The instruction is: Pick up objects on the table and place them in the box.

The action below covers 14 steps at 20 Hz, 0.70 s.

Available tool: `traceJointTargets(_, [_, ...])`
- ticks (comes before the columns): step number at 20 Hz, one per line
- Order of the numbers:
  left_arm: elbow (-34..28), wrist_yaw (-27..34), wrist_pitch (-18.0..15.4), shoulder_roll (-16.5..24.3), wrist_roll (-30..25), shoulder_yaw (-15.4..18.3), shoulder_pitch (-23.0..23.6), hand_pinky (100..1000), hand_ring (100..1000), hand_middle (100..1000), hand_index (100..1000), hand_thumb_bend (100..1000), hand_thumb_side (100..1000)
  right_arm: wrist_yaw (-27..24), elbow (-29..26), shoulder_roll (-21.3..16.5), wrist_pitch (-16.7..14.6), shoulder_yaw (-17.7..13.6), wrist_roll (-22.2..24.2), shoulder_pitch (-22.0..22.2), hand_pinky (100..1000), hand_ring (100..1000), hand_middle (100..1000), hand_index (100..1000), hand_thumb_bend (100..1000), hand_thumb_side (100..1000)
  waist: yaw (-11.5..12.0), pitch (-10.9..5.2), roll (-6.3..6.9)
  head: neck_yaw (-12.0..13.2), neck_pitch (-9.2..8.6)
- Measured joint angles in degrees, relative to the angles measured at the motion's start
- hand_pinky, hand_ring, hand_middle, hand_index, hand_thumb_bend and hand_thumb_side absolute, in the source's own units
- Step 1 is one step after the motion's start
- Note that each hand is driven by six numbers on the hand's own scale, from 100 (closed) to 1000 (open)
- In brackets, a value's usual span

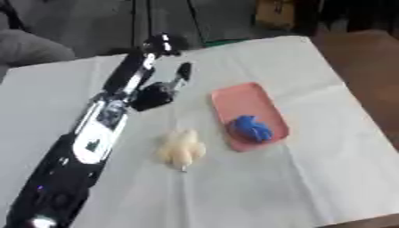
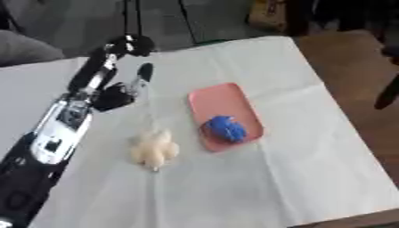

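A pink flat tray (image 1: 248, 104) lies on the white cloth right of centre, with a blue crumpled object (image 1: 251, 128) at its near end. A cream, lobed soft object (image 1: 181, 149) lies on the cloth just left of the tray's near end. My left arm reaches in from the lower left. My left hand (image 1: 156, 94) hovers to the left of the tray's far end, beyond the cream object. Its fingers (image 1: 162, 44) stretch away towards the table's far edge, the thumb (image 1: 183, 71) sticks out, and it holds nothing.
The white cloth (image 1: 311, 178) ends at the right on the brown table top, and its near right corner shows at the bottom. A dark slim shape (image 2: 386, 94) shows at the right edge beyond the cloth; I cannot tell what it is. Clutter stands past the far edge.
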Motion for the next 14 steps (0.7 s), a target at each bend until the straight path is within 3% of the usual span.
traceJointTargets(6, [-8.3, 8.7, 2.9, 1.5, -2.2, 5.0, 9.0, 719, 694, 771, 825, 191, 825, 0.1, 0.0, 0.0, 0.0, -0.3, -0.2, 0.4, 377, 392, 749, 688, 100, 699, 1.4, 0.00, -0.40, -0.9, 0.49])
traceJointTargets(14, [-11.0, 8.3, 4.2, 0.7, -3.1, 8.4, 12.6, 721, 694, 772, 830, 181, 826, 0.1, 0.0, 0.0, -0.3, -0.6, -0.6, 0.5, 376, 392, 749, 687, 100, 700, 1.7, 0.00, -0.65, -1.0, 0.56])
